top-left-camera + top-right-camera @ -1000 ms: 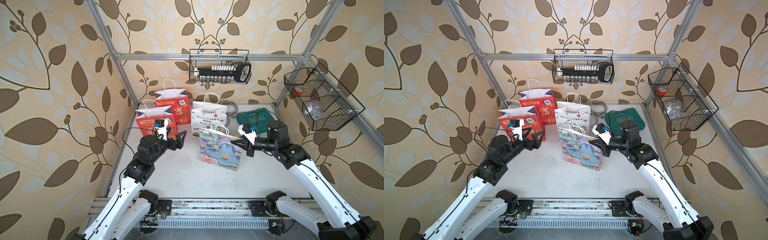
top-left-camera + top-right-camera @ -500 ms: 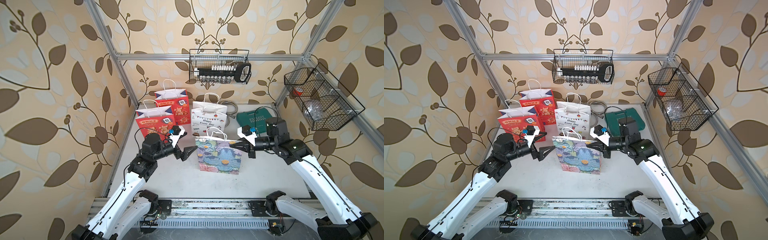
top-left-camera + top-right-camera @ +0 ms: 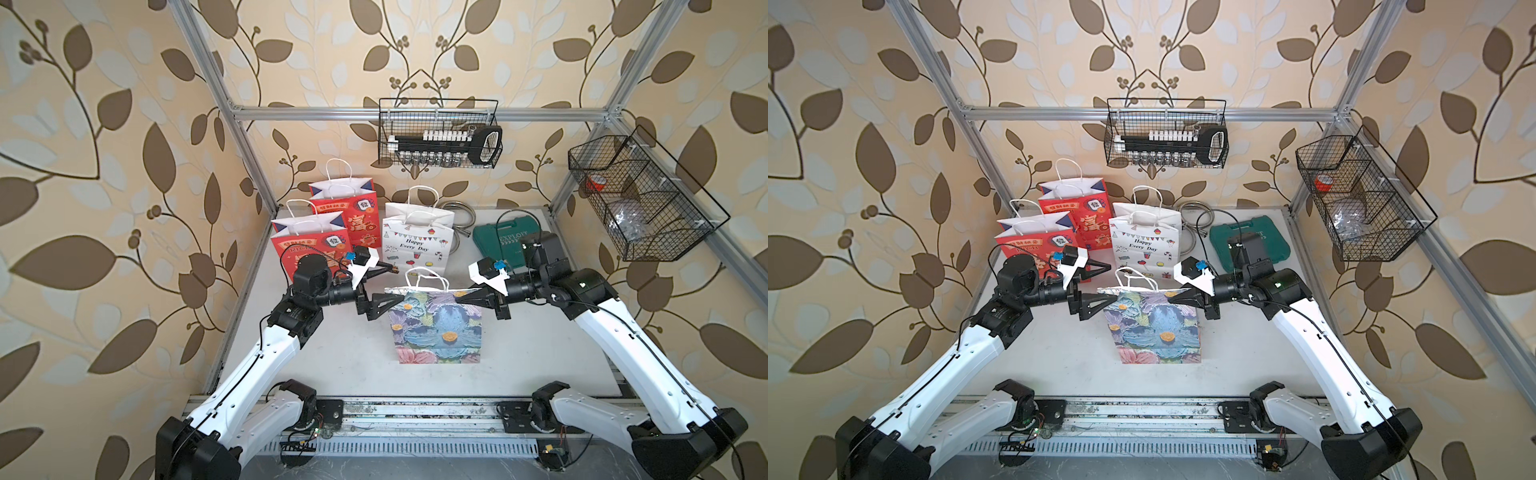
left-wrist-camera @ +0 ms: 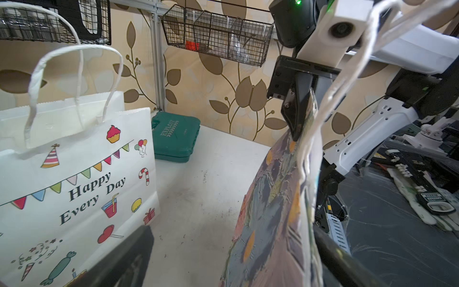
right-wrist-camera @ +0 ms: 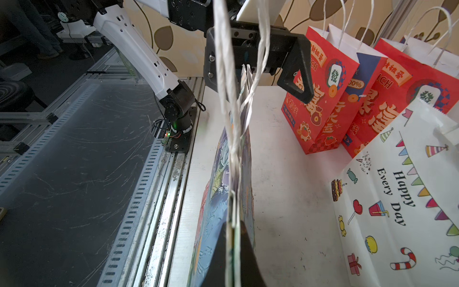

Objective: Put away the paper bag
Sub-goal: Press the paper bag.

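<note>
i'm seeing the floral paper bag (image 3: 436, 328) hanging upright above the table (image 3: 332, 353), just in front of the white happy every day bag (image 3: 415, 245). my right gripper (image 3: 459, 298) is pinching its top corner, jaws pressed together on the paper. my left gripper (image 3: 401, 282) is sitting at the opposite top corner, jaws spread wide with the bag's edge between them. the green case (image 3: 505, 241) is lying beside the white bag.

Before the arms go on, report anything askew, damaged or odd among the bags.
Nothing damaged or spilled. Only the floral bag stands out: pressed flat, upright, the right end effector shut on one top corner, the left end effector open around the other.
</note>
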